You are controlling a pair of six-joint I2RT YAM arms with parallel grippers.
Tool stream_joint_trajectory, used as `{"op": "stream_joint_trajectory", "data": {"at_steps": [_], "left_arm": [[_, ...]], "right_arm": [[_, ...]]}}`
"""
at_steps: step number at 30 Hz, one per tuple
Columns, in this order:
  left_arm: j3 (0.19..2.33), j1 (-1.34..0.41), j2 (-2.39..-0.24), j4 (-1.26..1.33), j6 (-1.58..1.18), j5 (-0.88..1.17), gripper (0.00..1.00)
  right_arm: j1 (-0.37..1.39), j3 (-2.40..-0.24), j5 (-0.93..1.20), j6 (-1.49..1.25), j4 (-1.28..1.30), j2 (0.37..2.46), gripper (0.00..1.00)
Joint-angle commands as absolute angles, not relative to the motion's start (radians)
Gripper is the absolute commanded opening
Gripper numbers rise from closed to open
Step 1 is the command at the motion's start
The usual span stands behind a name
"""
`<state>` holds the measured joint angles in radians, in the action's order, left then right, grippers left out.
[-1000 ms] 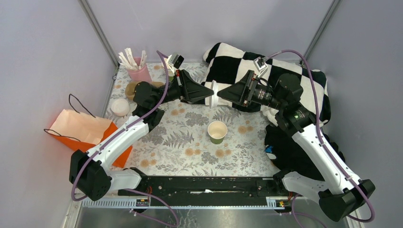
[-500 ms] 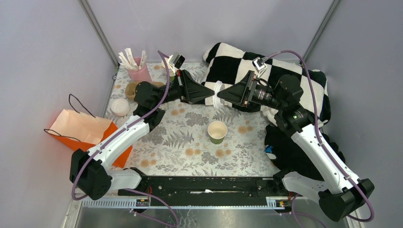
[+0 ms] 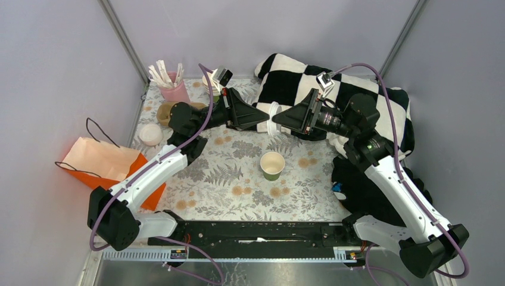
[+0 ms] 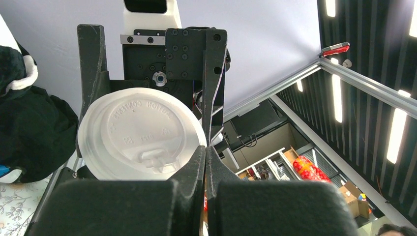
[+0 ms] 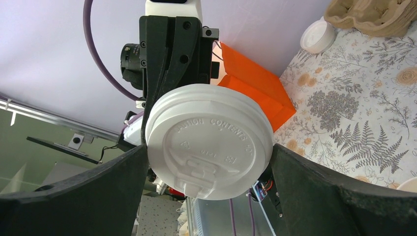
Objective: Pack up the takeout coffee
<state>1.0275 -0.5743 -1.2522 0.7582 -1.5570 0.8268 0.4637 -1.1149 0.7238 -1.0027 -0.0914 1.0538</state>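
Note:
The green paper cup stands open on the floral table with no lid on it. Above and behind it my two grippers meet tip to tip. My right gripper is open, with a round white lid between its fingers. The lid shows a double rim, so it may be two stacked lids. My left gripper has its fingers pressed together at the lid's rim. The pinch point itself is hidden behind the fingers.
An orange paper bag lies at the left. A loose white lid, a brown cup carrier, a pink holder of sticks and stacked cups stand at the back left. A checkered cloth covers the back right.
The lid has shifted slightly to the right. The cup has not moved.

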Motion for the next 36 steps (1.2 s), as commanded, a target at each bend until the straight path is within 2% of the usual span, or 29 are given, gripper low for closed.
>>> {"op": "stream_joint_trajectory", "data": {"at_steps": [1,18,22,36], "left_arm": [[1.078,-0.579,-1.252,0.8,-1.549,0.83,0.0],[1.076,-0.583,-1.252,0.77,-1.532,0.827,0.0],[1.072,-0.583,-1.252,0.775,-1.533,0.827,0.0],[1.071,-0.582,-1.262,0.775,-1.537,0.826,0.0]], "right_arm": [[0.46,-1.127,0.737,-1.004,-0.124,1.045,1.0],[0.46,-1.143,0.715,-0.982,-0.079,1.047,0.94],[0.459,-1.137,0.724,-0.994,-0.104,1.049,0.99],[0.459,-1.142,0.72,-0.993,-0.09,1.057,0.98]]}}
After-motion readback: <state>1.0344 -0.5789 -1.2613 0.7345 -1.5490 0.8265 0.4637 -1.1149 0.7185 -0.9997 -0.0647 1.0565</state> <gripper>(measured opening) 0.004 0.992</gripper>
